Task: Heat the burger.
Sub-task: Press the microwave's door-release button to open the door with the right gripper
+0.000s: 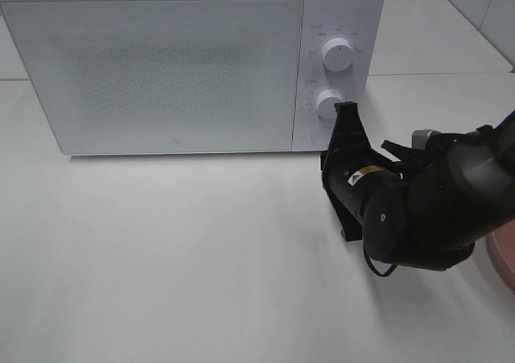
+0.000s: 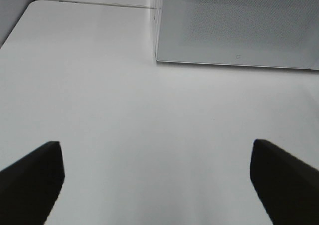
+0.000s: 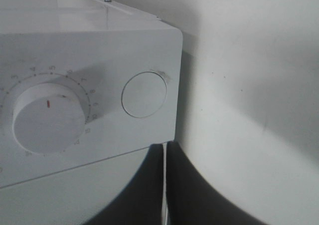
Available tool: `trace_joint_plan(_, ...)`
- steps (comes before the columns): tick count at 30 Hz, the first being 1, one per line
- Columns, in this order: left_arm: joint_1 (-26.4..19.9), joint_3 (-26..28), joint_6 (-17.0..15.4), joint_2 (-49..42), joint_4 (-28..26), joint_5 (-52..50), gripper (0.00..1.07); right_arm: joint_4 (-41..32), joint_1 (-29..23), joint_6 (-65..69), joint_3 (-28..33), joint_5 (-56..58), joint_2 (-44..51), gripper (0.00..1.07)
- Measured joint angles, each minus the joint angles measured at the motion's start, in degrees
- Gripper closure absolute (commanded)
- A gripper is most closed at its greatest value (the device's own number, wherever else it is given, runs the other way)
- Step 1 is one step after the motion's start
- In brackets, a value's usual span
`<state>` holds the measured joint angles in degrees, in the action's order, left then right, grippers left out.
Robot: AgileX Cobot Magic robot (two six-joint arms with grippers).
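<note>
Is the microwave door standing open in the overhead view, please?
No, the microwave door sits flush with the control panel, closed across the whole front with no gap showing.

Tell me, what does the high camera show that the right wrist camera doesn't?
Only the high camera shows the whole microwave with its door closed, the upper knob, the dark arm and the edge of a pink plate. Only the right wrist camera shows the red mark on the lower knob and the round button clearly. Both show the microwave's control panel, that lower knob and the closed right gripper close by the panel.
</note>
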<state>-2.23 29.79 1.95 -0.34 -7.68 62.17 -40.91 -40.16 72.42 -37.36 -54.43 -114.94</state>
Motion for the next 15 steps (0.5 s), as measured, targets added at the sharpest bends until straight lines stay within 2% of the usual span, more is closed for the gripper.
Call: trace_joint_plan(15,0.0,0.0,0.0,0.0,0.0,0.0,0.13,0.86,3.67,0.0,-5.33,1.55,-3.78,1.07)
